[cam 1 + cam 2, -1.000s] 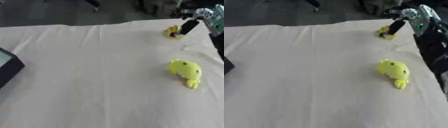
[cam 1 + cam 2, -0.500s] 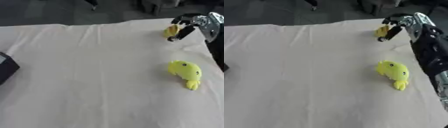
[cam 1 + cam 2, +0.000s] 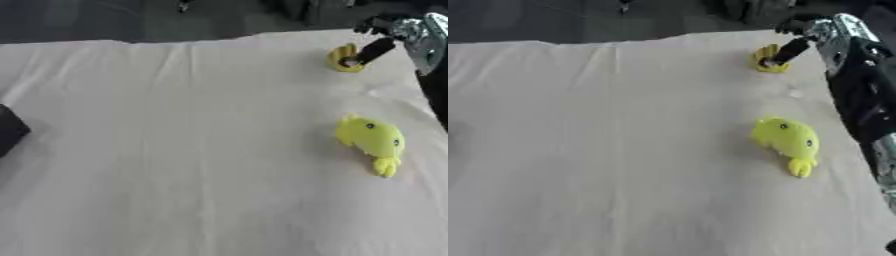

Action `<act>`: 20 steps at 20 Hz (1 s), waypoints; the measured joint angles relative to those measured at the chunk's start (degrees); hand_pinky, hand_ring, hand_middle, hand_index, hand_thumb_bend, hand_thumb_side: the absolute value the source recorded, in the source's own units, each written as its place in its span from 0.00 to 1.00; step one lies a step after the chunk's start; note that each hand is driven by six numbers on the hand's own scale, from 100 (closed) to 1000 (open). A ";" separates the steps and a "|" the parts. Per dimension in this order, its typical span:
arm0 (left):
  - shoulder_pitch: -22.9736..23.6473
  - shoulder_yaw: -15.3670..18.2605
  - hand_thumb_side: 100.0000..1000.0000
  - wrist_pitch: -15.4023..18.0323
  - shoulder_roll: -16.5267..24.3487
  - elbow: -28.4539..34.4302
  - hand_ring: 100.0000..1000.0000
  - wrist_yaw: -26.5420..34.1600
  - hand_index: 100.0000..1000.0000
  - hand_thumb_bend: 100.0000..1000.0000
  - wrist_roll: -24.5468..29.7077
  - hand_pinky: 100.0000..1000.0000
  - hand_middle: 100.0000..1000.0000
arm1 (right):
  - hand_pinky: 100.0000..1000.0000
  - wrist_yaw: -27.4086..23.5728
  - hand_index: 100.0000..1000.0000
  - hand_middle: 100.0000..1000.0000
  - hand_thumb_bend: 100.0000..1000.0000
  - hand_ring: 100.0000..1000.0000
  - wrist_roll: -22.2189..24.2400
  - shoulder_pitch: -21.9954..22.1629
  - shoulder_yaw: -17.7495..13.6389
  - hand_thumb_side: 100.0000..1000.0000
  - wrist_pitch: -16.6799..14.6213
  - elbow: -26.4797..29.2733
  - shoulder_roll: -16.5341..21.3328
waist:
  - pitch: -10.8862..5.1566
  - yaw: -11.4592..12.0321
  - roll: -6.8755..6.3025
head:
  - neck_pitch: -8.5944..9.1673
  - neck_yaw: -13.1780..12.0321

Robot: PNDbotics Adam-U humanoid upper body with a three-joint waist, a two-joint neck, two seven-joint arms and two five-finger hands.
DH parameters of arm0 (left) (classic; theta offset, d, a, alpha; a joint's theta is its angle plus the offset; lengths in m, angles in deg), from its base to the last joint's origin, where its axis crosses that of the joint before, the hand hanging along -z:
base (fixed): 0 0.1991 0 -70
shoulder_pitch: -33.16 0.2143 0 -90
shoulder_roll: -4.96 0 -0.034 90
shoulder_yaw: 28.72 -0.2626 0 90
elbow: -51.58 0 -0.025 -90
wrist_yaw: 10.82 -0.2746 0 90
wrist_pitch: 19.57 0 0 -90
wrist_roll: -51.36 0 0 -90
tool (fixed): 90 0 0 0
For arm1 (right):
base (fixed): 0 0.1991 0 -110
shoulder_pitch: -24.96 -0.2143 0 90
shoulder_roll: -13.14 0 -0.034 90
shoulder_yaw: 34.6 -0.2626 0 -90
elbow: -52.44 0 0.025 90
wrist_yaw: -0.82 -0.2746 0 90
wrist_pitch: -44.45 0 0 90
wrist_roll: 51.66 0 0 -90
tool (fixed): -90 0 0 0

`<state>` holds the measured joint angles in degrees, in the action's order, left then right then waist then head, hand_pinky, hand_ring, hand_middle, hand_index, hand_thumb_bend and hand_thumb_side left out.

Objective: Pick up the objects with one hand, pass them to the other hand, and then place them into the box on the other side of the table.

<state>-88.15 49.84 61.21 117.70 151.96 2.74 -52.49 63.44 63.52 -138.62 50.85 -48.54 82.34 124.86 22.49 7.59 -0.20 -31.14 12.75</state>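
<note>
Right robot hand (image 3: 820, 33) finger touching small yellow object (image 3: 344, 58); yellow plush (image 3: 374, 141) near.

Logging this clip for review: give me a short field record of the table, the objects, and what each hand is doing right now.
surface: table under a cream cloth
right hand: far right corner, one dark finger touching the small yellow object; grasp not clear
left hand: not in view
yellow plush toy: lying on the cloth, right side, untouched
dark box: only its edge shows, at the left
</note>
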 measured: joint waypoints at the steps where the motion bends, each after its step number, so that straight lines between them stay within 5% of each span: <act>1: -0.03 -0.01 0.80 0.00 0.02 0.12 0.74 -0.03 0.81 0.00 0.00 0.92 0.79 | 0.94 0.10 0.91 0.91 0.39 0.95 -0.09 0.17 -0.11 0.35 0.10 -0.03 0.33 | 0.20 0.14 0.01 | 0.20 0.07; 11: -0.60 0.02 0.80 0.44 0.19 2.41 0.74 0.05 0.81 0.00 -0.19 0.92 0.79 | 0.93 -1.94 0.91 0.92 0.39 0.95 -2.96 1.69 -2.13 0.29 2.56 -0.04 2.79 | 1.95 2.11 0.29 | 2.94 1.64; 20: -0.62 0.06 0.80 0.53 -0.14 3.77 0.74 0.08 0.80 0.00 -0.30 0.92 0.79 | 0.93 -4.90 0.91 0.93 0.25 0.95 -7.01 2.54 -3.20 0.24 4.97 -0.04 4.15 | 3.24 2.98 0.31 | 4.19 2.82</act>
<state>-88.77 49.90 61.74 117.56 155.73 2.82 -52.79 58.53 56.52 -136.07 47.65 -43.57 82.30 129.01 25.73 10.56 0.10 -26.95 15.57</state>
